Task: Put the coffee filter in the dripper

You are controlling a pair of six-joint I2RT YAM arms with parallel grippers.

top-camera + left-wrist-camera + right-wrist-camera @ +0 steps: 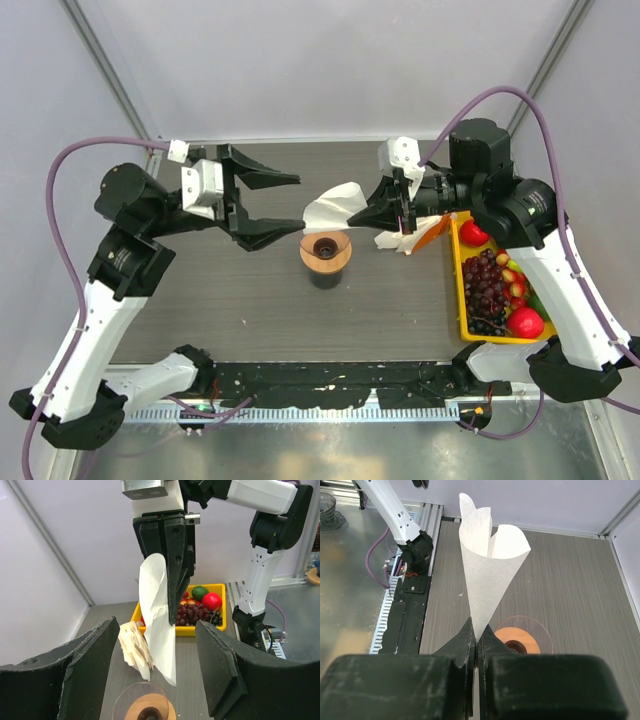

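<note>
now, right gripper point(366, 214): jaws pinched shut on the pointed tip of the coffee filter point(334, 206), arm reaching in from the right
coffee filter: held in the air, lying sideways, open mouth flared toward the left arm; it is above and just behind the dripper point(325, 252), not in it
left gripper point(299, 204): jaws wide and empty, tips near the filter's open end, not touching it
dripper: upright on the surface point(200, 300), wooden ring on top, between the two arms
filter bunch point(391, 240): on the surface, just beside the yellow fruit tray point(457, 285)
yellow fruit tray: at the right edge of the surface
</note>
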